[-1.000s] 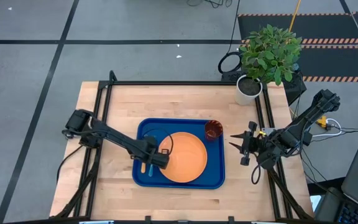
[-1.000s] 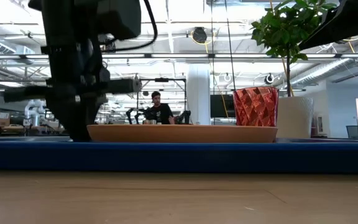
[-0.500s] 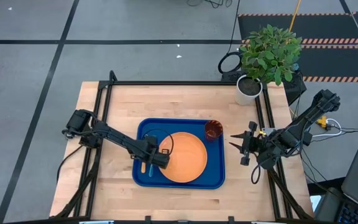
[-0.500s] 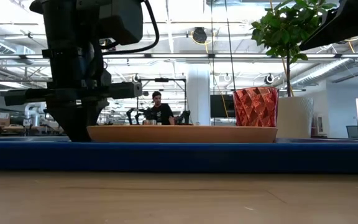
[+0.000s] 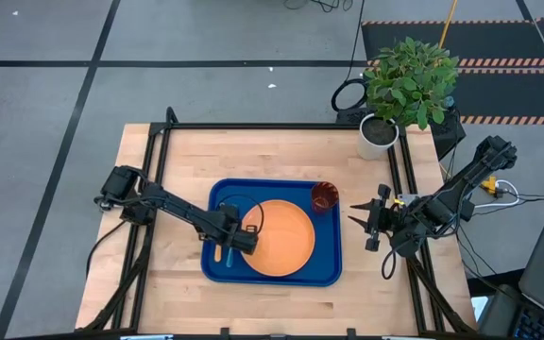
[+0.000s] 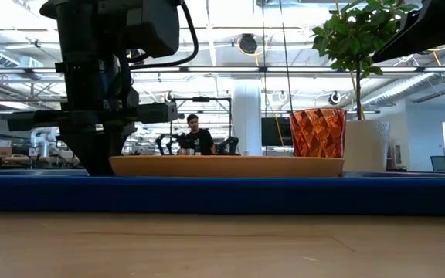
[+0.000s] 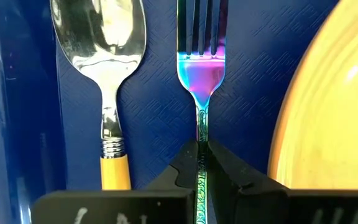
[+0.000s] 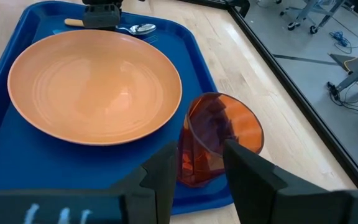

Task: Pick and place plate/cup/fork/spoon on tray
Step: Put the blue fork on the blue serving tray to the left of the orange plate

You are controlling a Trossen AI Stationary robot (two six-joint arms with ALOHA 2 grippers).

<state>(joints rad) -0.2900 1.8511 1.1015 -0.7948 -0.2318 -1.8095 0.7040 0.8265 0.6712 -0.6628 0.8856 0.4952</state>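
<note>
The task is looking nearly complete: the plate [image 5: 278, 238], the cup [image 5: 324, 198] and the spoon [image 7: 104, 56] are all sitting on the tray [image 5: 329, 274], and the fork [image 7: 201, 68] is lying on the tray floor between spoon and plate. The left tool [image 7: 202, 163] is pinching the fork's slim handle, its fingers nearly closed around it, so letting go appears to be what remains. The right tool [image 5: 359, 219] is waiting spread open over the table just beside the tray, gripping nothing.

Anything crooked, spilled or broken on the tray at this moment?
Nothing stands out. The plate, cup, spoon and fork all lie inside the tray, cutlery parallel; the left claw grips the fork's handle.
</note>
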